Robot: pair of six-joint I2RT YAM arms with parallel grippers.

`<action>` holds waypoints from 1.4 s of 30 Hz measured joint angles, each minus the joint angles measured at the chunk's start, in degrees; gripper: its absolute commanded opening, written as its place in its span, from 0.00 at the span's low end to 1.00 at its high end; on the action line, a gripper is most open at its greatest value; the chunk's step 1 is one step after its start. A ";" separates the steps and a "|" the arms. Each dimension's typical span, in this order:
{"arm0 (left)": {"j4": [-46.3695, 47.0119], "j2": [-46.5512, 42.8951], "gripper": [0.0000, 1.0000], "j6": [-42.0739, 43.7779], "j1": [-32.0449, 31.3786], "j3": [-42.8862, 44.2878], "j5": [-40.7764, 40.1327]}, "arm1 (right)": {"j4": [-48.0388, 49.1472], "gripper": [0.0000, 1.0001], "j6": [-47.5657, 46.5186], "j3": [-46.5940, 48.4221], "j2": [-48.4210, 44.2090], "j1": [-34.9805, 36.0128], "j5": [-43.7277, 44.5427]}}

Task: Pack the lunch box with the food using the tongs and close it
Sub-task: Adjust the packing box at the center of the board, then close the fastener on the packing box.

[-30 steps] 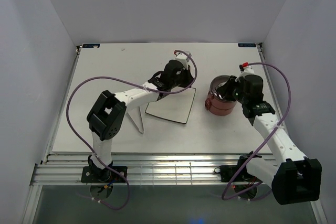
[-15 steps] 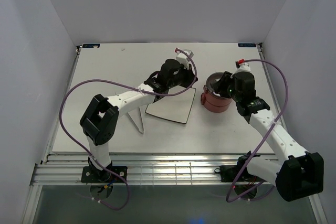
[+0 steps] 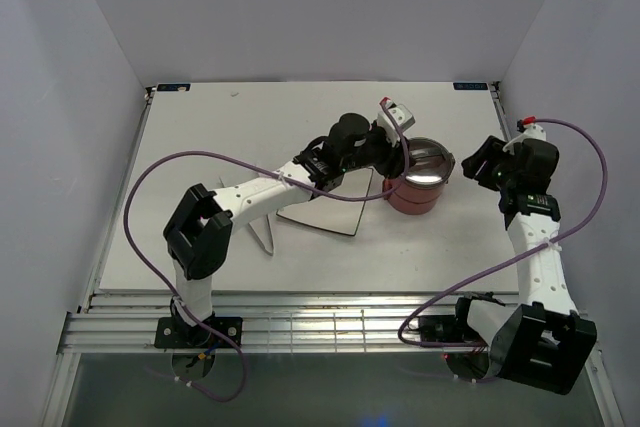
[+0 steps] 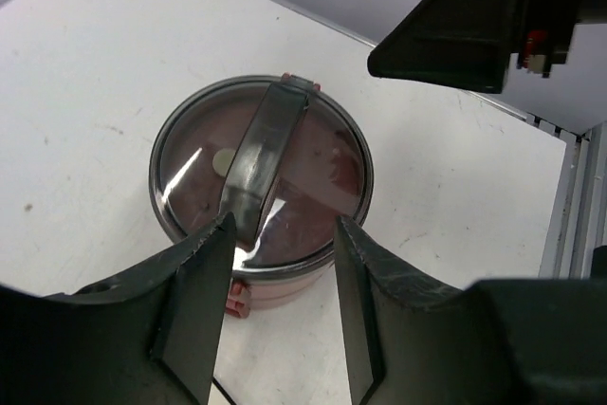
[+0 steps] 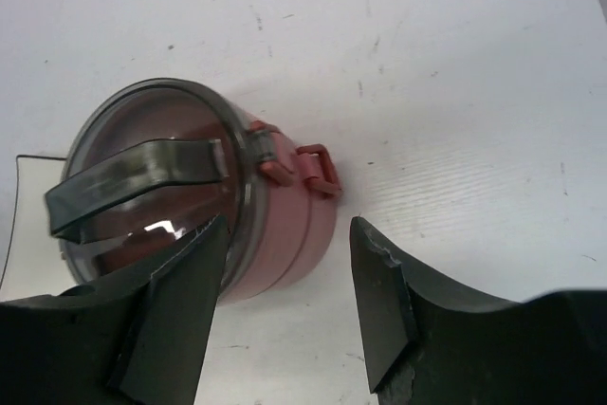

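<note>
Lunch box [image 3: 416, 194]: stood upright, lid on.
Lid handle [image 4: 261, 154]: its length pointed toward your left claw [image 4: 283, 234].
Claws: your right claw [image 5: 287, 230] and the left one were released, empty.

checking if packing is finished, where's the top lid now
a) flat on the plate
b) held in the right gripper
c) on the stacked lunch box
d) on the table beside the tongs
C: the lid sits on top of the lunch box, its handle across it, and the left gripper and right gripper are both open with nothing in them.
</note>
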 measured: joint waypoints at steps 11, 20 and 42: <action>0.00 10.78 0.59 8.96 -0.09 10.40 2.45 | 4.52 0.36 -2.71 -1.97 13.18 -10.71 -6.93; 1.29 14.95 0.12 13.05 0.28 11.15 7.10 | 11.02 0.09 -6.01 -1.99 26.62 -11.15 -8.50; 2.40 14.95 0.00 21.42 3.89 9.18 27.19 | 15.12 0.08 -17.38 1.97 39.63 -6.56 -6.84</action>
